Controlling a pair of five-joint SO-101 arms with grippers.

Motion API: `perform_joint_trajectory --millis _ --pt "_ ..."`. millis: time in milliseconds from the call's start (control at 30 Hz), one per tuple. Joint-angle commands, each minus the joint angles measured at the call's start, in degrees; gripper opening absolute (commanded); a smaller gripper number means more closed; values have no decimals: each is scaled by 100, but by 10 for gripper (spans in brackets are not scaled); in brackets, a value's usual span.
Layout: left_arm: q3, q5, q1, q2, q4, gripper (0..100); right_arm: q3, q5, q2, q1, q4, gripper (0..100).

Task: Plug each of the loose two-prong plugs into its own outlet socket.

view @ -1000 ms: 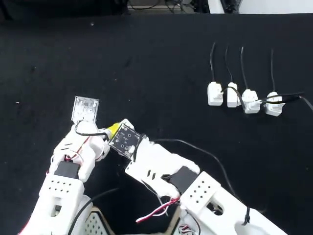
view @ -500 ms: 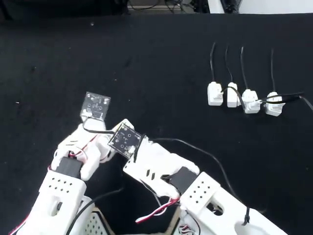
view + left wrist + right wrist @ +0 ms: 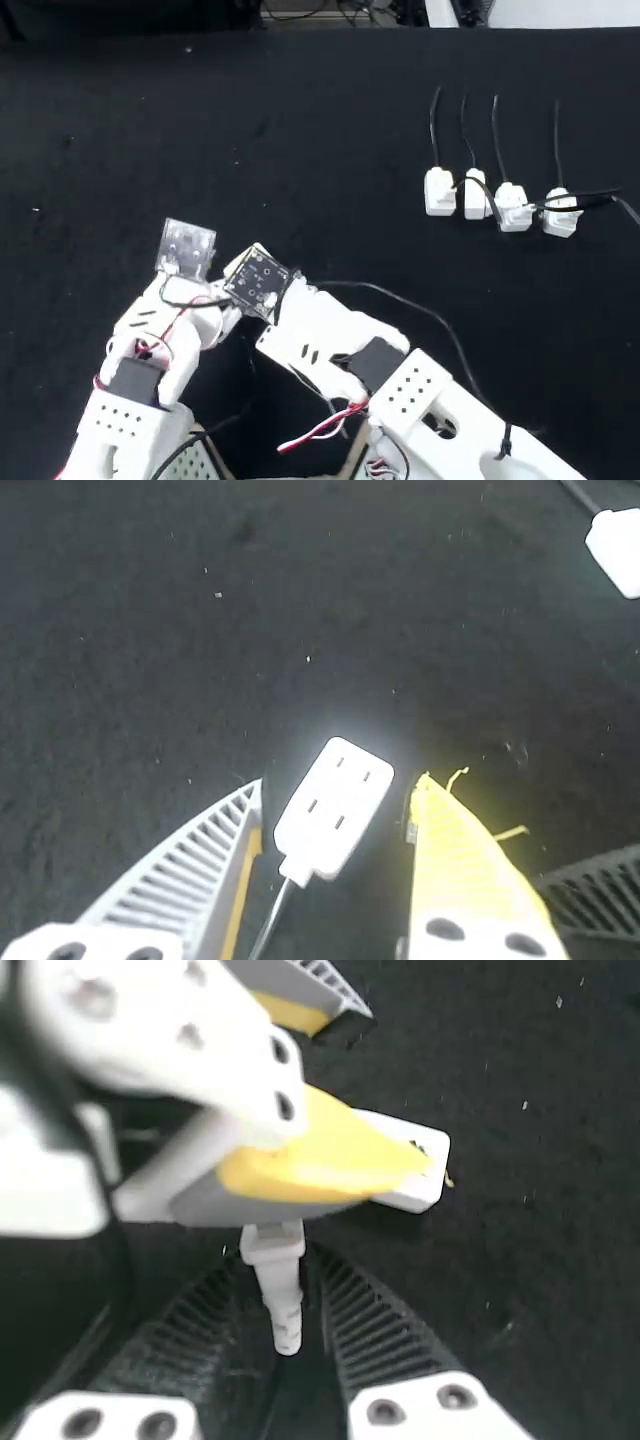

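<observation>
Moved: over the last 1 s the left arm's wrist has swung a little and then drawn back toward its base in the high view, while the right arm has kept its place.
Left gripper (image 3: 336, 782): fingers open, 1 on each side of the socket block (image 3: 335, 805), with a clear gap on the yellow finger's side.
Right gripper (image 3: 278, 1258): fingers appear closed on a white two-prong plug near the block.
Socket block: white, with 4 slots facing up, low over the black tabletop (image 3: 300, 130) between the 2 arms' tips.
Two-prong plugs (image 3: 512, 207): 4 more white ones in a row at the far right, thin cords trailing away, well apart from the block and not yet plugged in.
Handling, block: probably light, hard and smooth. It is likely to slide or twist when a plug is pushed in, so it should be braced by its long flat sides.
Handling, plugs: small, rigid and light, and the springy cords may tug them round. They are best pinched across the body, clear of prongs and cord.
Risk: prongs tilted against the slots would push the block away.
</observation>
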Motion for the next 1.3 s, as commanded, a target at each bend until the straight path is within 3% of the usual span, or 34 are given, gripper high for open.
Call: perform_joint_trajectory --millis 0,400,567,1267 --pt "347 -352 66 -624 -105 234 -479 -141 -189 176 149 11" --pt "690 -378 40 -993 -105 234 -576 -114 -259 158 334 11" --pt "655 -378 -365 -1011 -105 234 -752 -114 -787 158 862 11" --pt "673 -369 -303 -1029 -70 234 -585 -440 -963 185 422 11"
